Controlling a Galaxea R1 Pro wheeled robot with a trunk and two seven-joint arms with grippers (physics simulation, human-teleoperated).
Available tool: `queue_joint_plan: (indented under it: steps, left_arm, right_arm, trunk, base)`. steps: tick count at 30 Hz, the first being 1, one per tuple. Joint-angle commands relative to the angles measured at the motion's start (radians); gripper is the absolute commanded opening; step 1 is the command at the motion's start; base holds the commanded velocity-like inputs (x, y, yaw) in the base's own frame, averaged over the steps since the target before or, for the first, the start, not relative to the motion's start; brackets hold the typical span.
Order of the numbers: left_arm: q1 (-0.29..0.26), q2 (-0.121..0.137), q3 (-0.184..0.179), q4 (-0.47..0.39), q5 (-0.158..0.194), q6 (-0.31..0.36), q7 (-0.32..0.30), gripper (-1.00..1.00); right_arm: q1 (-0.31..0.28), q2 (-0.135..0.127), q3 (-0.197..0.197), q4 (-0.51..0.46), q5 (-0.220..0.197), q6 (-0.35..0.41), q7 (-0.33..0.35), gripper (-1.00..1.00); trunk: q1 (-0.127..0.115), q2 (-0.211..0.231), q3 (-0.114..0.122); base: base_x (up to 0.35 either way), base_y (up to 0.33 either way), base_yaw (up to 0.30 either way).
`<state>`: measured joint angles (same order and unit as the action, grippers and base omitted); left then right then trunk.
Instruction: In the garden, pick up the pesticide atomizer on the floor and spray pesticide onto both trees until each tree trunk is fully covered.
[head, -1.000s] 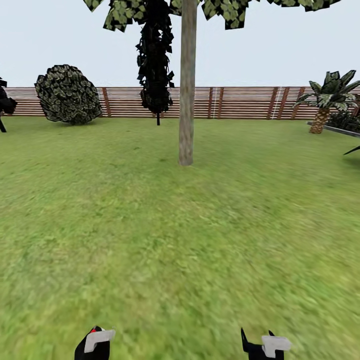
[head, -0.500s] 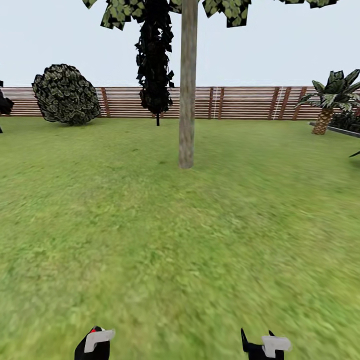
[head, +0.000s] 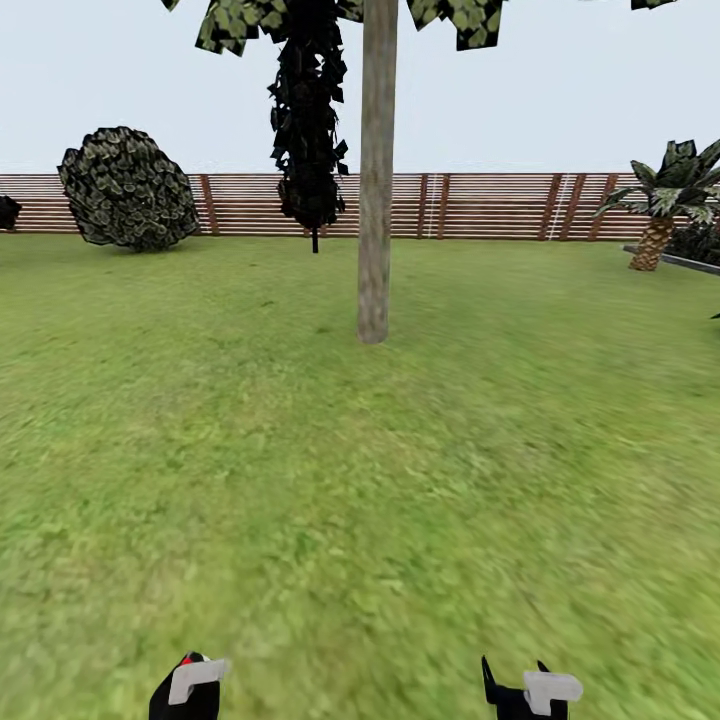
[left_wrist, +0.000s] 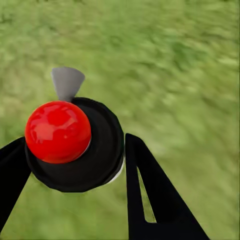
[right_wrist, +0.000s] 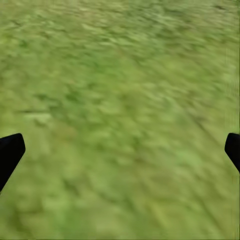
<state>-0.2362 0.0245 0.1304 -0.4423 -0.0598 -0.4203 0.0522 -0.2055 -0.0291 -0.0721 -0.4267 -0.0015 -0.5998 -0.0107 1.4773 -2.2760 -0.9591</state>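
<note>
The pesticide atomizer (left_wrist: 57, 131) has a round black body, a glossy red cap and a grey nozzle. My left gripper (left_wrist: 72, 165) is shut on it, a black finger on each side of the body. In the head view the left gripper (head: 183, 697) sits at the bottom edge with a bit of the atomizer's red cap showing. My right gripper (right_wrist: 121, 147) is open over bare grass, and the right gripper (head: 520, 693) also shows low in the head view. One tree trunk (head: 375, 200), pale grey-brown, stands upright on the lawn well ahead, slightly right of centre.
A slim near-black tree (head: 310, 130) stands behind the trunk by the slatted wooden fence (head: 480, 205). A round dark bush (head: 128, 188) is at the far left, and a palm (head: 660, 205) beside a raised edge (head: 690, 260) at the far right. Open lawn lies between me and the trunk.
The whole head view has shifted slightly: the trunk base sits a little lower and the bush and palm have spread outward, so the camera has moved forward. Both grippers hold the same pose.
</note>
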Motion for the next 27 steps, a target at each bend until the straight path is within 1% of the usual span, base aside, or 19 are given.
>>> queue_joint_plan:
  steps: [1, 27]
  left_arm:
    - [0.0, 0.0, 0.0, 0.0, 0.0, 0.0, 0.0, -1.0]
    - [0.0, 0.0, 0.0, 0.001, 0.0, 0.0, 0.0, -1.0]
  right_arm:
    - [0.0, 0.0, 0.0, 0.0, 0.0, 0.0, 0.0, 1.0]
    - [0.0, 0.0, 0.0, 0.0, 0.0, 0.0, 0.0, 1.0]
  trunk:
    - [0.0, 0.0, 0.0]
    - [0.0, 0.0, 0.0]
  base:
    - [0.339, 0.0, 0.0]
    - [0.339, 0.0, 0.0]
